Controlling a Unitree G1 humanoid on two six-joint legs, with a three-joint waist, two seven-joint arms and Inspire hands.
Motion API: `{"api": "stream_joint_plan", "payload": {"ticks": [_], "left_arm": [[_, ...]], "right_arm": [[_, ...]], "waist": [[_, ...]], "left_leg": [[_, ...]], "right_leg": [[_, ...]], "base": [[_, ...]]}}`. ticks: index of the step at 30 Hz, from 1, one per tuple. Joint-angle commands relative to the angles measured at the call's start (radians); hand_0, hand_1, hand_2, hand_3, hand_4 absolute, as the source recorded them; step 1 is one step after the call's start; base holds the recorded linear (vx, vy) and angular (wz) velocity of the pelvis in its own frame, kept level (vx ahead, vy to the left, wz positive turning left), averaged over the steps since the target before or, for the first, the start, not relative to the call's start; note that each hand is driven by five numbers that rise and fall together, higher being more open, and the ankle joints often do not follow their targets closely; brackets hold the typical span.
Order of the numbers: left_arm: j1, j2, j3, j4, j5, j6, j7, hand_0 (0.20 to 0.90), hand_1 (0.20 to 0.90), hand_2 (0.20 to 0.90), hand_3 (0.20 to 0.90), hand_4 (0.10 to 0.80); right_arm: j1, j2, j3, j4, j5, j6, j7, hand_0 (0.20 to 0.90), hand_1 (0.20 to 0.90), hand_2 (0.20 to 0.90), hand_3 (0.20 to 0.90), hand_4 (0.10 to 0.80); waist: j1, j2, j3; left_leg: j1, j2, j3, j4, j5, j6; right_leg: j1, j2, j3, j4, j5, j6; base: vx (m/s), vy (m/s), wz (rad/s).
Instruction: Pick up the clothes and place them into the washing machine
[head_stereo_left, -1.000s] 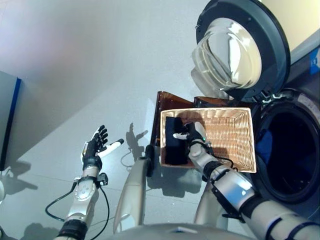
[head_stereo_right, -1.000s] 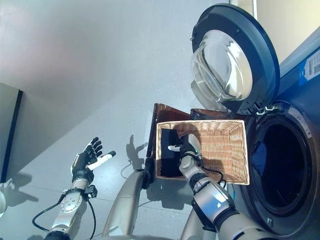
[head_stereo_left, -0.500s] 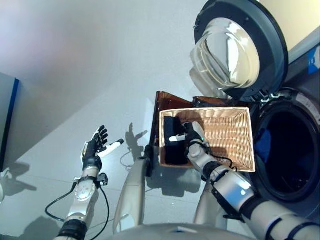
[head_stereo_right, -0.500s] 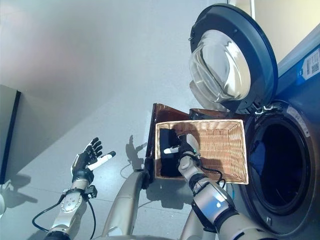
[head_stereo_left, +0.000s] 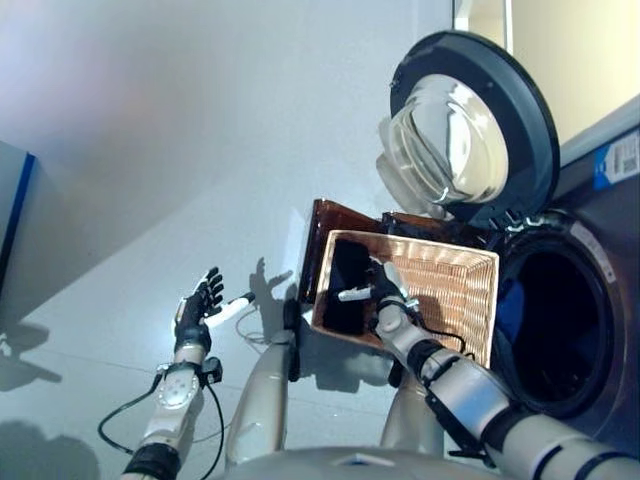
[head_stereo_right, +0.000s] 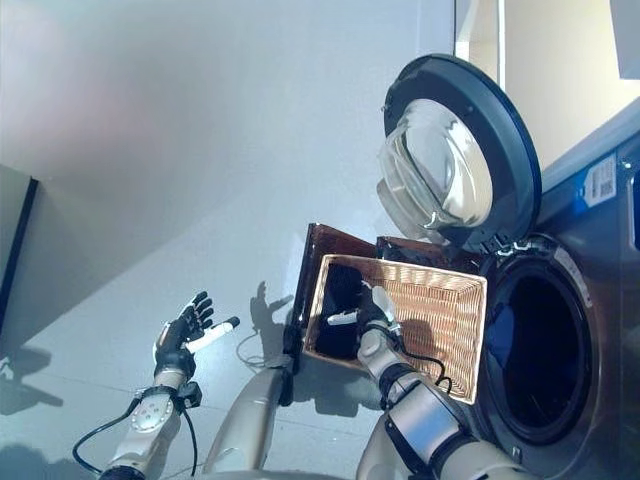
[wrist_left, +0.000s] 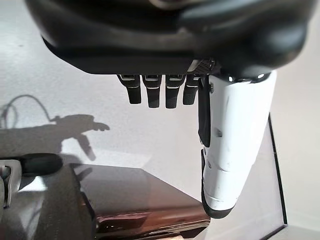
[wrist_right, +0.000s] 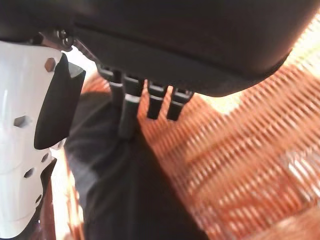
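Down in the basket (head_stereo_left: 470, 300), the right hand (head_stereo_left: 378, 290) reaches over the dark cloth (head_stereo_left: 345, 285) – fingers (wrist_right: 131, 107) fairly straight and spread, one tip touching the fabric, white thumb (wrist_right: 22, 145) standing off to the side, nothing pinched yet. That cloth lies bunched at the basket's end farthest from the washer (head_stereo_left: 560, 330), draped up its wall. The basket sits on a brown stool (head_stereo_left: 325, 225), just beside the washer's drum opening, with the round door (head_stereo_left: 470, 110) swung wide above. Some blue cloth (head_stereo_left: 508, 310) seems to lie inside the drum already. The left hand (head_stereo_left: 200, 305) hangs idle, fingers splayed, well apart over bare floor. By my judgement this is the grasp step – next the fingers must curl round a fold, lift it clear of the rim, and swing toward the drum.
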Motion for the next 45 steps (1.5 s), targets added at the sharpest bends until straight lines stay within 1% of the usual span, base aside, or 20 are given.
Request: {"api": "stream_joint_plan", "payload": {"ticks": [1, 4, 6, 8, 11, 16, 21, 23, 27, 29, 31, 32, 35, 38, 40, 43, 45], "left_arm": [[-0.010, 0.065, 0.024, -0.039, 0.007, -0.083, 0.033, 0.900, 0.900, 0.900, 0.900, 0.800], [-0.010, 0.064, 0.020, -0.023, 0.008, -0.087, 0.043, 0.900, 0.900, 0.900, 0.900, 0.800], [-0.013, 0.064, 0.022, -0.001, 0.009, -0.091, 0.057, 0.900, 0.900, 0.900, 0.900, 0.800], [-0.016, 0.063, 0.022, 0.007, 0.009, -0.092, 0.063, 0.900, 0.900, 0.900, 0.900, 0.800], [-0.029, 0.057, 0.021, 0.041, 0.009, -0.095, 0.084, 0.900, 0.900, 0.900, 0.900, 0.800], [-0.032, 0.051, 0.025, 0.036, 0.009, -0.094, 0.092, 0.900, 0.900, 0.900, 0.900, 0.800], [-0.043, 0.052, 0.011, 0.045, 0.007, -0.096, 0.093, 0.900, 0.900, 0.900, 0.900, 0.800], [-0.050, 0.052, 0.009, 0.045, 0.007, -0.099, 0.097, 0.900, 0.900, 0.900, 0.900, 0.800], [-0.055, 0.049, 0.008, 0.044, 0.009, -0.101, 0.105, 0.900, 0.900, 0.900, 0.900, 0.800], [-0.054, 0.050, 0.009, 0.031, 0.011, -0.102, 0.108, 0.900, 0.900, 0.900, 0.900, 0.800], [-0.048, 0.053, 0.009, 0.015, 0.012, -0.103, 0.107, 0.900, 0.900, 0.900, 0.900, 0.800], [-0.035, 0.059, 0.013, -0.015, 0.013, -0.102, 0.103, 0.900, 0.900, 0.900, 0.900, 0.800], [-0.018, 0.064, 0.015, -0.043, 0.011, -0.100, 0.095, 0.900, 0.900, 0.900, 0.900, 0.800], [-0.005, 0.072, 0.020, -0.048, 0.003, -0.103, 0.087, 0.900, 0.900, 0.900, 0.900, 0.800], [-0.008, 0.074, 0.017, -0.046, 0.000, -0.099, 0.087, 0.900, 0.900, 0.900, 0.900, 0.800], [-0.004, 0.075, 0.022, -0.060, 0.000, -0.094, 0.084, 0.900, 0.900, 0.900, 0.900, 0.800], [0.004, 0.079, 0.025, -0.077, -0.001, -0.092, 0.079, 0.900, 0.900, 0.900, 0.900, 0.800]], "right_arm": [[-0.066, -0.009, -0.029, -0.001, -0.028, -0.039, -0.072, 0.900, 0.900, 0.900, 0.900, 0.800], [-0.056, -0.005, -0.030, -0.011, -0.031, -0.044, -0.082, 0.900, 0.900, 0.900, 0.900, 0.800], [-0.040, -0.003, -0.027, -0.048, -0.027, -0.059, -0.084, 0.900, 0.900, 0.900, 0.900, 0.800], [-0.035, -0.001, -0.025, -0.056, -0.023, -0.064, -0.083, 0.900, 0.900, 0.900, 0.900, 0.800], [-0.021, 0.010, -0.006, -0.112, -0.029, -0.075, -0.082, 0.900, 0.900, 0.900, 0.900, 0.800], [0.002, 0.012, -0.004, -0.121, -0.028, -0.078, -0.074, 0.900, 0.900, 0.900, 0.900, 0.800], [0.002, 0.019, -0.011, -0.110, -0.015, -0.089, -0.082, 0.900, 0.900, 0.900, 0.900, 0.800], [0.001, 0.021, -0.001, -0.150, -0.016, -0.104, -0.086, 0.900, 0.900, 0.900, 0.900, 0.800], [0.001, 0.020, 0.006, -0.161, -0.026, -0.110, -0.092, 0.900, 0.900, 0.900, 0.900, 0.800], [-0.010, 0.016, 0.000, -0.161, -0.025, -0.111, -0.106, 0.900, 0.900, 0.900, 0.900, 0.800], [-0.017, 0.015, -0.005, -0.159, -0.025, -0.110, -0.113, 0.900, 0.900, 0.900, 0.900, 0.800], [-0.029, 0.015, -0.006, -0.162, -0.028, -0.108, -0.121, 0.900, 0.900, 0.900, 0.900, 0.800], [-0.043, 0.012, -0.006, -0.163, -0.026, -0.107, -0.126, 0.900, 0.900, 0.900, 0.900, 0.800], [-0.050, 0.010, 0.005, -0.200, -0.025, -0.108, -0.125, 0.900, 0.900, 0.900, 0.900, 0.800], [-0.061, 0.010, 0.014, -0.210, -0.028, -0.105, -0.124, 0.900, 0.900, 0.900, 0.900, 0.800], [-0.073, 0.015, 0.013, -0.204, -0.022, -0.100, -0.125, 0.900, 0.900, 0.900, 0.900, 0.800], [-0.086, 0.020, 0.011, -0.192, -0.012, -0.101, -0.127, 0.900, 0.900, 0.900, 0.900, 0.800]], "waist": [[0.025, -0.032, -0.005], [0.028, -0.040, -0.008], [0.026, -0.055, -0.017], [0.025, -0.059, -0.015], [0.018, -0.071, -0.015], [0.010, -0.078, -0.014], [0.007, -0.068, 0.010], [-0.002, -0.063, 0.025], [-0.010, -0.054, 0.044], [-0.015, -0.039, 0.063], [-0.015, -0.033, 0.069], [-0.012, -0.019, 0.079], [-0.006, -0.011, 0.084], [-0.008, -0.011, 0.089], [-0.012, -0.013, 0.093], [-0.007, -0.011, 0.089], [-0.005, -0.010, 0.087]], "left_leg": [[0.050, -0.013, -0.005, -0.048, -0.024, -0.020], [0.081, -0.005, -0.010, -0.095, 0.002, -0.028], [0.111, 0.005, -0.012, -0.137, 0.021, -0.036], [0.120, 0.006, -0.009, -0.143, 0.025, -0.038], [0.142, 0.013, -0.013, -0.146, 0.020, -0.039], [0.147, 0.015, -0.016, -0.129, 0.013, -0.038], [0.121, 0.010, -0.019, -0.054, -0.018, -0.037], [0.093, 0.009, -0.014, -0.013, -0.032, -0.034], [0.057, 0.006, -0.014, 0.051, -0.055, -0.031], [0.016, 0.001, -0.016, 0.120, -0.081, -0.027], [0.003, -0.002, -0.015, 0.139, -0.089, -0.026], [-0.023, -0.006, -0.012, 0.174, -0.097, -0.025], [-0.050, -0.006, -0.005, 0.209, -0.108, -0.022], [-0.074, -0.005, 0.001, 0.251, -0.124, -0.016], [-0.109, -0.007, 0.001, 0.307, -0.150, -0.008], [-0.134, -0.004, 0.001, 0.336, -0.163, -0.003], [-0.148, -0.009, 0.005, 0.355, -0.171, 0.001]], "right_leg": [[0.093, -0.034, -0.027, -0.179, 0.180, 0.013], [0.133, -0.028, -0.052, -0.221, 0.191, 0.019], [0.168, -0.020, -0.071, -0.256, 0.201, 0.025], [0.180, -0.018, -0.077, -0.264, 0.204, 0.026], [0.198, -0.014, -0.076, -0.271, 0.207, 0.026], [0.205, -0.016, -0.070, -0.262, 0.204, 0.024], [0.193, -0.018, -0.062, -0.229, 0.187, 0.017], [0.165, -0.018, -0.045, -0.197, 0.177, 0.011], [0.131, -0.022, -0.026, -0.145, 0.157, 0.003], [0.091, -0.028, -0.004, -0.077, 0.130, -0.004], [0.077, -0.029, 0.003, -0.056, 0.124, -0.005], [0.049, -0.030, 0.013, -0.026, 0.117, -0.010], [0.026, -0.031, 0.016, -0.007, 0.109, -0.014], [-0.011, -0.028, 0.032, 0.033, 0.098, -0.019], [-0.048, -0.030, 0.047, 0.078, 0.088, -0.023], [-0.071, -0.030, 0.051, 0.097, 0.077, -0.025], [-0.082, -0.029, 0.055, 0.110, 0.075, -0.027]], "base": [[0.064, -0.019, 0.15], [0.056, -0.022, 0.07], [0.062, -0.039, 0.02], [0.037, -0.030, 0.05], [0.020, -0.013, 0.02], [0.005, -0.001, 0.01], [-0.029, -0.003, -0.02], [-0.070, 0.034, -0.01], [-0.061, 0.034, -0.01], [-0.061, 0.051, -0.05], [-0.047, 0.048, -0.02], [-0.047, 0.058, 0.00], [-0.022, 0.036, 0.05], [-0.015, 0.053, -0.04], [-0.021, 0.057, -0.06], [-0.011, 0.035, -0.04], [-0.004, 0.030, -0.03]]}}
